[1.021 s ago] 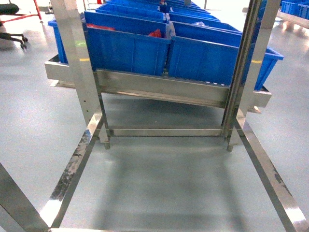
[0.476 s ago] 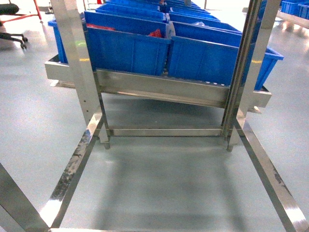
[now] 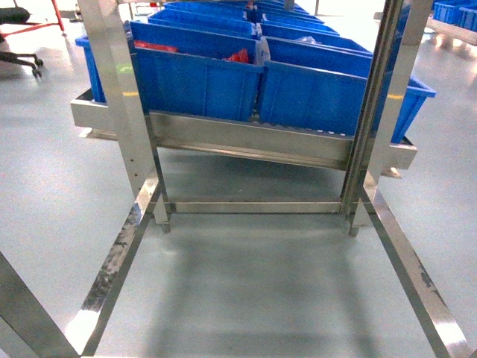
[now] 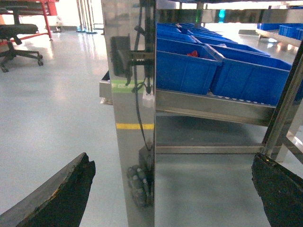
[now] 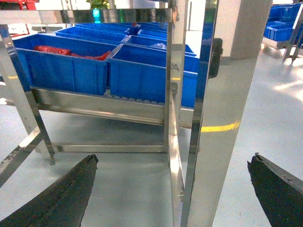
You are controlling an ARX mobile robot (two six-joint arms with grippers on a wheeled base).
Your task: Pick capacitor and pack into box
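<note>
No capacitor shows in any view, and the box is out of view too. In the left wrist view my left gripper (image 4: pixel 171 163) is open, its dark fingers (image 4: pixel 61 198) spread wide on either side of a steel post (image 4: pixel 135 142), with nothing between them. In the right wrist view my right gripper (image 5: pixel 174 161) is open as well, its fingers (image 5: pixel 61 198) apart around another steel post (image 5: pixel 208 156), empty. Neither gripper appears in the head view.
A steel rack (image 3: pixel 246 142) carries rows of large blue bins (image 3: pixel 197 74), some with red items (image 3: pixel 240 54) inside. Steel rails (image 3: pixel 112 268) run along the grey floor on both sides. An office chair (image 4: pixel 16 40) stands at the far left.
The rack and bins have barely shifted in the head view, and the near bottom crossbar has slipped out of the frame.
</note>
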